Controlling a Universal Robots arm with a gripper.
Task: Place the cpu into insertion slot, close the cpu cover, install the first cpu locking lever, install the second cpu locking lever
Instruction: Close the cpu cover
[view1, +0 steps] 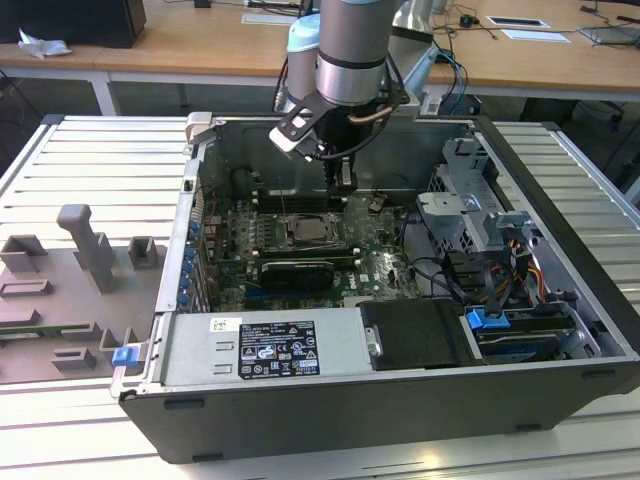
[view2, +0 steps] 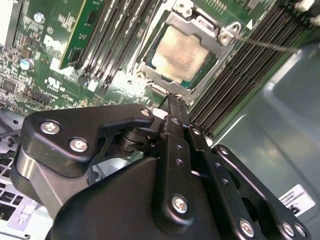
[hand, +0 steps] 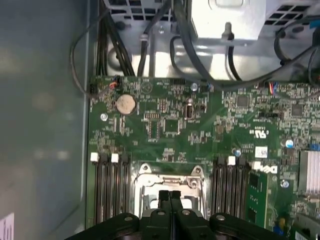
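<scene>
The cpu lies flat in the insertion slot, its silver-grey top showing through the square cut-out of the cpu cover. The cover is down over the chip. A thin metal locking lever runs out from one socket corner over the memory slots. My gripper hangs just above the socket's edge, fingers pressed together and holding nothing. In the first wrist view the shut gripper sits over the cover. In the exterior view the gripper points down just behind the socket.
Black memory slots flank the socket, with a green module standing in one. This module stands in front of the socket. The case wall, drive cage, cables and power supply surround the board.
</scene>
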